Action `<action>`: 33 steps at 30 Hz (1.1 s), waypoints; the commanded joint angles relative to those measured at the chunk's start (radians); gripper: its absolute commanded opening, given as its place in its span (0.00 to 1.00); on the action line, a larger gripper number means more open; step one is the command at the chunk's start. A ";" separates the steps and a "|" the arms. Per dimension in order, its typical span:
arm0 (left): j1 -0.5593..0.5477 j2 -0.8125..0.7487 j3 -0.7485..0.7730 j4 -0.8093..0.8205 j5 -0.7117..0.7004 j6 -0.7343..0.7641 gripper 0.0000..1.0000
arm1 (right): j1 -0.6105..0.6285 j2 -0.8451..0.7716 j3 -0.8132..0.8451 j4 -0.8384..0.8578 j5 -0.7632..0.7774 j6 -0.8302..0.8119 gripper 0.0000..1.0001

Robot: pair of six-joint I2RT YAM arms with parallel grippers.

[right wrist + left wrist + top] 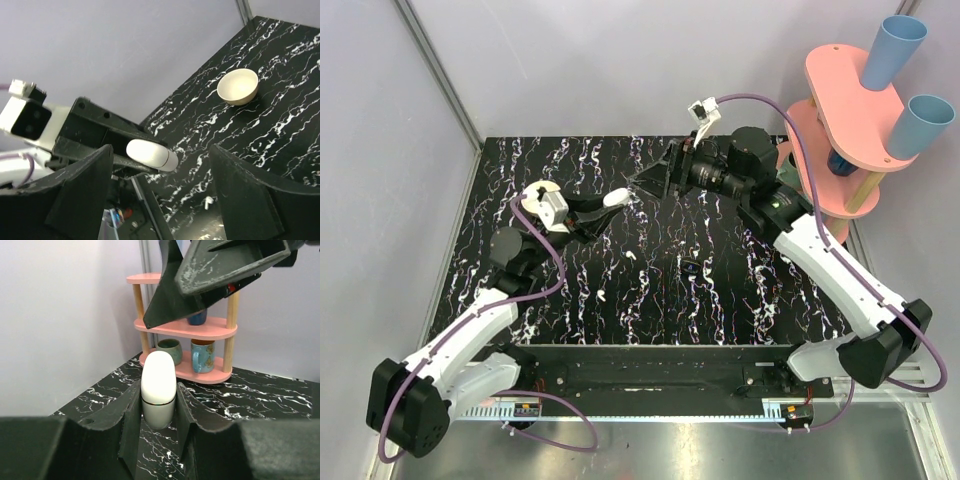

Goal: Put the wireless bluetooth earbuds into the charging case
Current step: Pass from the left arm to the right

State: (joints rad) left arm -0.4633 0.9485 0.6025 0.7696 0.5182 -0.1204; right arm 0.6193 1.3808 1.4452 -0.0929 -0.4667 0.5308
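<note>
**Cream case clamped in left tool, no bud loaded**

The left tool is clamped on the charging case, which it holds on edge above the table. A seam runs across the case and the halves look shut. Just beyond it, the right tool is empty, its fingers wide apart and aimed at the case, close but not touching. I can pick out a small white earbud against the marbled top. The pink rack at far right isn't involved.

My read is that this is the case-opening step. Next, the lid needs parting while the left tool holds firm. Then a bud has to be pinched precisely, as the buds are tiny and glossy.
</note>
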 commanded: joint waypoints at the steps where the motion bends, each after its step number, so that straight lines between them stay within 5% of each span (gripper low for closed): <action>1: -0.003 0.004 0.075 0.011 0.107 -0.024 0.00 | -0.001 -0.026 0.069 -0.172 -0.119 -0.277 0.83; 9: -0.003 0.033 0.112 0.026 0.197 -0.074 0.00 | 0.019 -0.029 0.116 -0.332 -0.079 -0.436 0.80; 33: -0.008 0.050 0.129 0.048 0.359 -0.096 0.00 | 0.022 -0.062 0.077 -0.205 0.039 -0.371 0.82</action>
State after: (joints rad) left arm -0.4576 1.0107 0.6945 0.7574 0.7670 -0.2073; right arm 0.6388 1.3552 1.5162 -0.4091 -0.5049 0.1371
